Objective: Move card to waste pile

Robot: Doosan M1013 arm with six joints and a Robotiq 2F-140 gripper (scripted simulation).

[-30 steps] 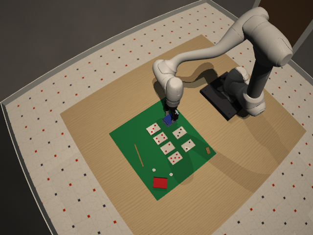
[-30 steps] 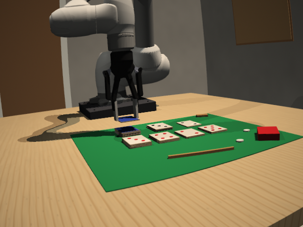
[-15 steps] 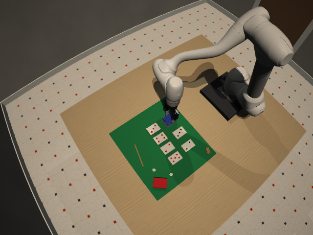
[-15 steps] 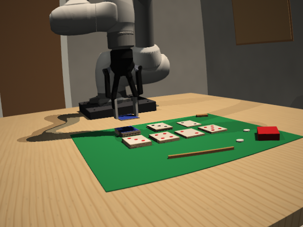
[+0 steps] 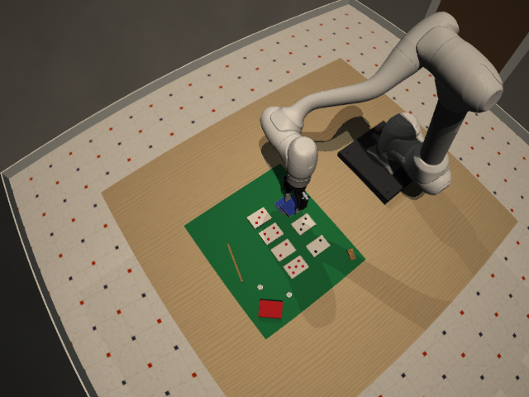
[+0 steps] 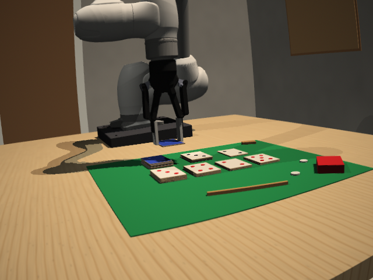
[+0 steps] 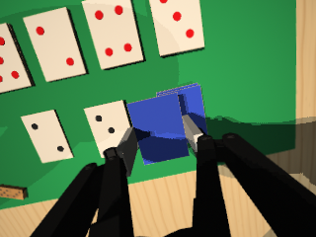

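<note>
arm [image 5: 341,93]: off-white, rounded links | wrist: off-white | base plate [image 5: 386,194]: black

One green mat [image 5: 213,239]; six face-up card piles [image 5: 283,249]; one blue-backed stock [image 6: 156,161]; one blue card [image 7: 158,128] in the gripper [image 7: 160,132]; two white chips [image 5: 288,294]; one red box [image 5: 270,308]; one wooden rod [image 5: 234,262]; one small wooden block [image 5: 350,254]
</note>
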